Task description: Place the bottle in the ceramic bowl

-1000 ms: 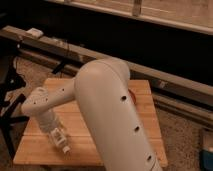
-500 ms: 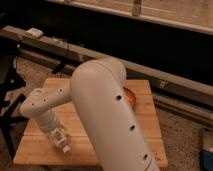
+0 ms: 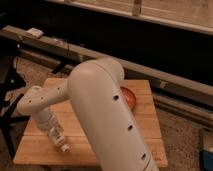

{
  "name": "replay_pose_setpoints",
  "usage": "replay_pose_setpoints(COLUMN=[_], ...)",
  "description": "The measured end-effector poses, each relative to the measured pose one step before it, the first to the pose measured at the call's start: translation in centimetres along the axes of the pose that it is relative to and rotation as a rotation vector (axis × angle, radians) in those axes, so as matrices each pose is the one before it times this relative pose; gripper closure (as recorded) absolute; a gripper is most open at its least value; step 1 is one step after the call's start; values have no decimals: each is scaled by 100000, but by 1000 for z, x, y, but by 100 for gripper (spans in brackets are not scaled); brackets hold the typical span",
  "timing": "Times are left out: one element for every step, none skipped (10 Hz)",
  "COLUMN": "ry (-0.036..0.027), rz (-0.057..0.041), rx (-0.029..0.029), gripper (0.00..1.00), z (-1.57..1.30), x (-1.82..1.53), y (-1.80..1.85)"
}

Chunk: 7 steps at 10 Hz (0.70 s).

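The ceramic bowl (image 3: 129,96), orange-red inside, sits on the wooden table (image 3: 145,125) at its right, and my big white arm (image 3: 107,120) hides its left half. The gripper (image 3: 54,133) is low over the table's front left, pointing down and to the right, far from the bowl. A slim whitish shape (image 3: 62,144) with a narrow end lies at the gripper's tip and looks like the bottle. I cannot tell whether the gripper holds it or whether it rests on the table.
The table is small and its front edge (image 3: 55,161) lies close below the gripper. A dark stand (image 3: 10,100) is at the left. A long rail (image 3: 165,80) runs behind the table. A box (image 3: 208,150) stands on the floor at the right.
The bowl's orange inside shows more from behind my arm than one second ago. The gripper has stayed at nearly the same spot over the front left of the table.
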Motion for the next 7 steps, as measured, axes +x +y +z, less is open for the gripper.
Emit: replay_pose_setpoints(ry=[-2568,-2410,-2387,-3350,-2929,-2715,-2464], rz=[1841,1720,1718,2922,3067,3670,4708], rx=[-2486,-1891,-1620,-1443,-635,-148,164], gripper=[98,100,100,100,100,100,100], z=[-2251,-2045,-1861,-2508,-2211,-1861,-1661], x=[-40,-11,-8,-104,-225,-437,-552], y=[-450,-478,-499,-1030,-1376,-2036,-2724])
